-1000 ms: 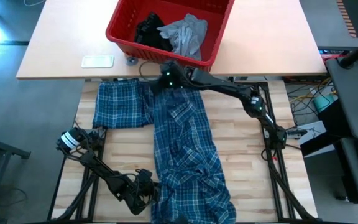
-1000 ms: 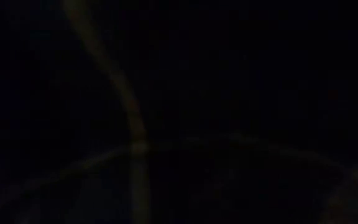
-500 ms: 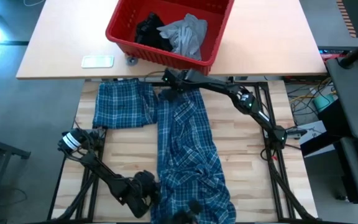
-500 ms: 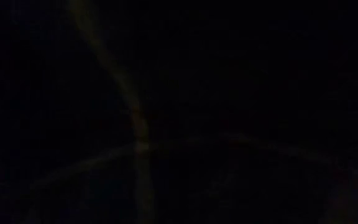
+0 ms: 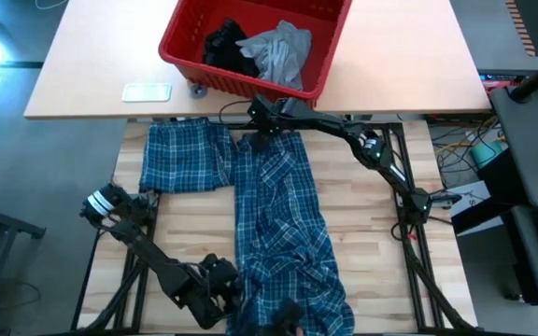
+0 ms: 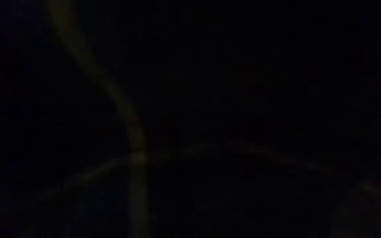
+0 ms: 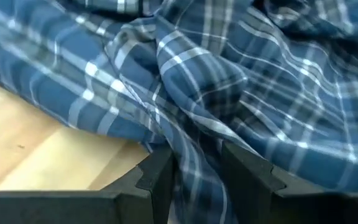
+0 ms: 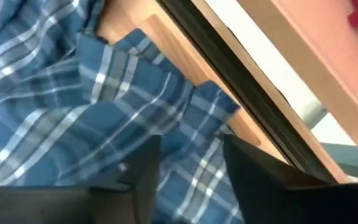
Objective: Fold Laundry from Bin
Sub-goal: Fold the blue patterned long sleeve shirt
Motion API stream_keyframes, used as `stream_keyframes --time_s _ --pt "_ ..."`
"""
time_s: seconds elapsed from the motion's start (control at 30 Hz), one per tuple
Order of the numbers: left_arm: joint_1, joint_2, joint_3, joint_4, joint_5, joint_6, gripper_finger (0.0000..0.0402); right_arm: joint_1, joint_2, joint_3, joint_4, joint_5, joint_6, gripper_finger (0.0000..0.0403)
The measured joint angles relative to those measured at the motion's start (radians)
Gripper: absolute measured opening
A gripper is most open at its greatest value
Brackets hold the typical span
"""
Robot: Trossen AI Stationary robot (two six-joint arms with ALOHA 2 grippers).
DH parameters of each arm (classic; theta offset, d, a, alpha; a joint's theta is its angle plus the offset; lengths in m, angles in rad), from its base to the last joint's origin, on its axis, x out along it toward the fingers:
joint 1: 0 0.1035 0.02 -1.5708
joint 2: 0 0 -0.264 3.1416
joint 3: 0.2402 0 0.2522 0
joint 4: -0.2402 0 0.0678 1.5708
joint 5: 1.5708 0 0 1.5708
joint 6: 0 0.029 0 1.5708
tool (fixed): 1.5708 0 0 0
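Observation:
The blue-and-white plaid shirt [image 5: 278, 219] lies lengthwise on the wooden table, with a separate folded plaid piece to its left. My left gripper [image 7: 194, 168] is at the shirt's near left edge [image 5: 224, 283], shut on the cloth. My right gripper [image 8: 191, 162] hovers at the shirt's far end [image 5: 260, 123], its fingers apart over the collar area. The red bin [image 5: 185, 56] stands beyond the table's far edge and holds a grey T-shirt [image 5: 280, 51] and a black garment [image 5: 222, 42]. The low view is dark. My left gripper pinches a bunched fold of the shirt [image 7: 194, 146] between its two fingers, near the shirt's near left edge. The fingers slant down at it from the table's near left. The pinched fold rises off the wood, and the rest of the shirt lies on the table. My right gripper's fingers [image 8: 143, 171] stand on either side of the plaid cloth near the collar; I cannot tell whether they touch it.
A flat white object [image 5: 148, 91] and a small grey thing [image 5: 197, 91] lie on the pale table beside the bin. Bare wood [image 5: 381, 243] shows to the right of the shirt and near the folded plaid piece.
My right gripper has come down at the shirt's far end and shifted slightly toward the right; the collar end, held up a second ago, now lies lower. My left gripper has risen a little and rolled, still holding the cloth.

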Motion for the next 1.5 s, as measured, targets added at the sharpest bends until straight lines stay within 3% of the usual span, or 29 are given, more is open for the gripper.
stream_keyframes --time_s 0.17,0.3,0.4,0.5,0.67,0.8,0.87,0.97,1.1,1.3,1.43,1.5 --pt "0.008 -0.147 -0.063 -0.047 0.0 0.085 0.0118 0.084 -0.099 0.003 -0.06 -0.039 -0.064 0.0217" --pt "0.017 -0.308 -0.157 -0.04 -0.045 0.138 0.0118 0.187 -0.13 -0.024 -0.116 -0.152 -0.129 0.0226" --pt "0.042 -0.443 -0.279 -0.049 -0.09 0.138 0.0118 0.299 -0.142 -0.072 -0.074 -0.173 -0.182 0.0222" --pt "0.118 -0.584 -0.422 -0.035 -0.108 0.139 0.0118 0.397 -0.151 -0.159 -0.024 -0.192 -0.217 0.0213" --pt "0.35 -0.713 -0.64 0.113 -0.123 0.268 0.0114 0.476 -0.145 -0.404 0.258 -0.167 -0.187 0.0188" --pt "0.576 -0.687 -0.77 0.484 0.04 0.515 0.0114 0.494 -0.156 -0.563 0.52 -0.133 -0.134 0.0147" --pt "0.672 -0.638 -0.808 0.678 0.11 0.615 0.0114 0.49 -0.156 -0.621 0.559 -0.121 -0.093 0.0118" --pt "0.791 -0.528 -0.81 0.841 0.149 0.717 0.0114 0.487 -0.165 -0.684 0.546 -0.121 -0.034 0.0066" --pt "0.903 -0.333 -0.728 0.9 0.247 0.82 0.0114 0.49 -0.214 -0.73 0.457 -0.125 -0.028 0.0016" --pt "0.976 -0.096 -0.564 0.876 0.347 0.87 0.0113 0.5 -0.339 -0.737 0.252 -0.192 -0.013 0.0022" --pt "1.066 -0.097 -0.536 0.872 0.55 0.921 0.0113 0.519 -0.473 -0.764 0.195 -0.194 -0.006 0.0037" --pt "1.119 -0.144 -0.535 0.832 0.618 0.948 0.0113 0.524 -0.547 -0.794 0.267 -0.188 0.02 0.0048"
